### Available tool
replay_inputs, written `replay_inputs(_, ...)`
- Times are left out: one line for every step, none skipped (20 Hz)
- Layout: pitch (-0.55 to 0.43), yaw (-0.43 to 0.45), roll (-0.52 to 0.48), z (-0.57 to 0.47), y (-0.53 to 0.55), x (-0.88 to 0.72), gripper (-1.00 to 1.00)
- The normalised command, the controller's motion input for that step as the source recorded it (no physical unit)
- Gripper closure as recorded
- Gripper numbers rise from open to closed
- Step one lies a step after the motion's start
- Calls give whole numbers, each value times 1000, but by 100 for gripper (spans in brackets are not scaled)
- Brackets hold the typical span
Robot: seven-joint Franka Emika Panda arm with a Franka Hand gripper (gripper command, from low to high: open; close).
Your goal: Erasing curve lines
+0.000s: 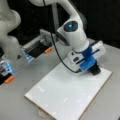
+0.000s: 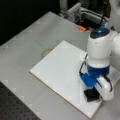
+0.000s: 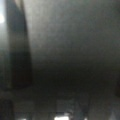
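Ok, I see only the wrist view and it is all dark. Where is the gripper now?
Observer: The gripper is low over the board, at its top right corner in a front view.
Operator: Is the eraser there?
Observer: Yes, the black eraser sits under the gripper, on the board.
Operator: And the curve lines?
Observer: In both front views no lines show on the bare white board, but the arm hides a part of it.
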Motion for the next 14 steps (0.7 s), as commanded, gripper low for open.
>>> replay_inputs(244,10,-207,-241,124,-50,100)
replay_inputs(295,47,-240,-151,49,-122,100)
replay_inputs(304,62,-247,-95,6,-164,100)
replay_inputs(322,83,-271,-31,-46,-207,100)
replay_inputs(319,94,-278,36,-102,-252,100)
replay_inputs(312,104,-278,101,-159,-287,100)
replay_inputs(287,101,-265,139,-180,-286,100)
replay_inputs(266,118,-253,171,-193,-266,100)
replay_inputs(239,123,-238,206,-210,-246,100)
replay_inputs(211,119,-219,212,-194,-200,100)
replay_inputs(201,124,-213,221,-166,-135,100)
replay_inputs(194,124,-205,254,-186,-125,100)
replay_inputs(181,117,-194,256,-169,-89,100)
replay_inputs(174,115,-185,275,-164,-60,100)
